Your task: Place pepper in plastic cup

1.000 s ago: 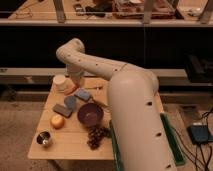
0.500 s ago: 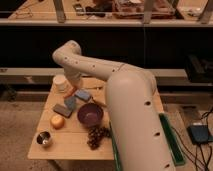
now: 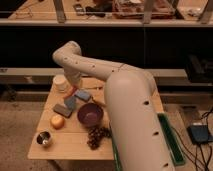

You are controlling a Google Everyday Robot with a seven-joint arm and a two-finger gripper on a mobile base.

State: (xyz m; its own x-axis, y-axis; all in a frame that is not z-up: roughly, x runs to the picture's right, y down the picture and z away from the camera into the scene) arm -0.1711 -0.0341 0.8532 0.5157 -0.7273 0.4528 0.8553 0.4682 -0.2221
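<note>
The plastic cup [image 3: 61, 82], short and whitish, stands at the table's back left corner. My arm reaches over from the right, bends at the elbow above the table and comes down just right of the cup. The gripper [image 3: 75, 90] hangs at the cup's right side, well above the table, above blue-grey blocks. The pepper is visible, small and red-orange, at the gripper's fingertips; I cannot tell whether the gripper holds it.
A purple bowl [image 3: 90, 114] sits mid-table, with dark grapes [image 3: 97, 135] in front of it. A round yellow-orange fruit [image 3: 57, 121] and a small metal cup [image 3: 44, 138] are at the front left. Blue-grey blocks [image 3: 67, 105] lie between. A green bin [image 3: 170, 137] stands at the right.
The wrist end of the arm has shifted slightly left and down toward the cup. The things on the table have not moved.
</note>
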